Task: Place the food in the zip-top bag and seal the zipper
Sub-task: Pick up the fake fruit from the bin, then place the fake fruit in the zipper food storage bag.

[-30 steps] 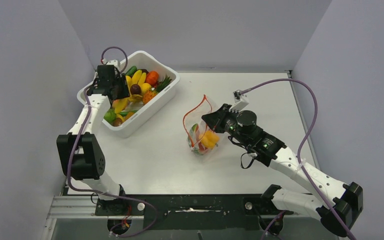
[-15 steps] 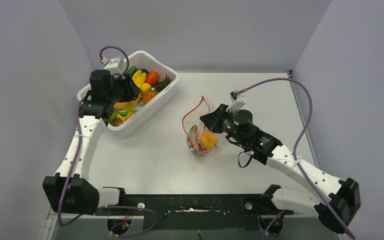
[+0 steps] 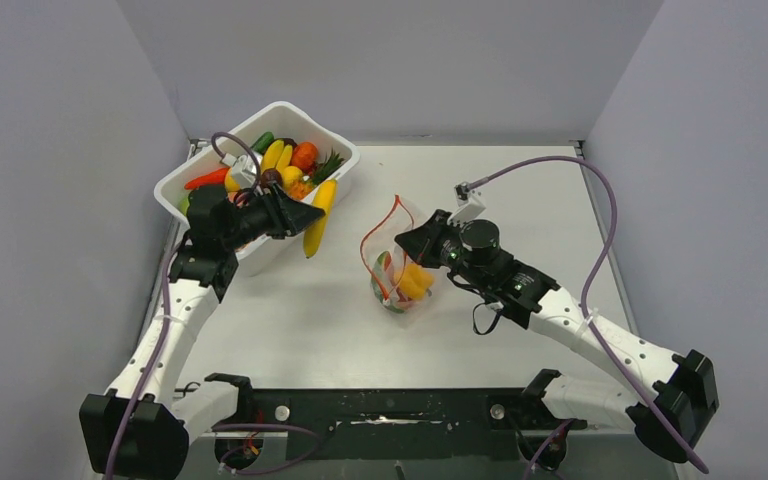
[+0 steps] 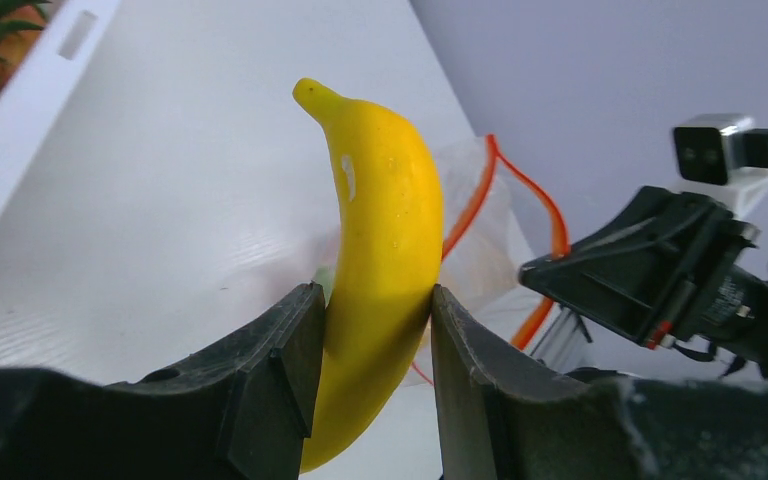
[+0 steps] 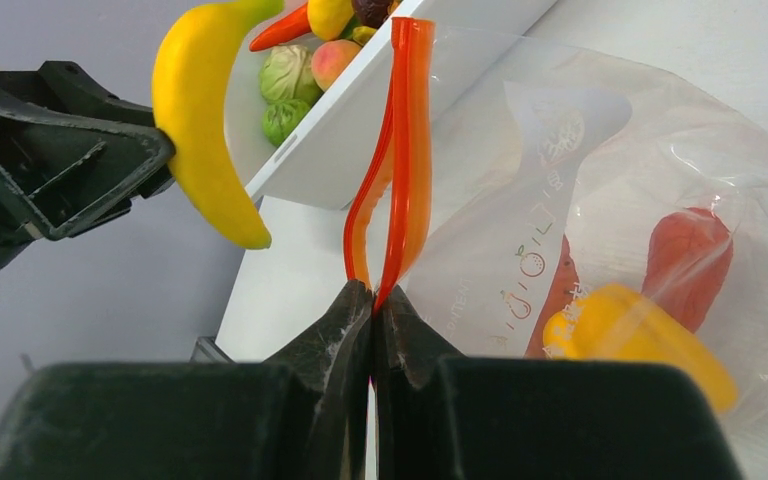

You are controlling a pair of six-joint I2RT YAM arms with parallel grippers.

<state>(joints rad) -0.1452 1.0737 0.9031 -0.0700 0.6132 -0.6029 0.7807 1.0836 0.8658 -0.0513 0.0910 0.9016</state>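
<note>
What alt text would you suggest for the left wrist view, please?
The left end effector grips a yellow banana by its lower half, above the white table. Behind it, the right end effector holds the clear zip-top bag by its red zipper.

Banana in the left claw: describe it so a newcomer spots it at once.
Find the white tub at the table's far left. Just off its right rim, toward the clear bag, the left claw pinches one long yellow banana. Unlike the bananas lying in the tub, it is held outside.
</note>
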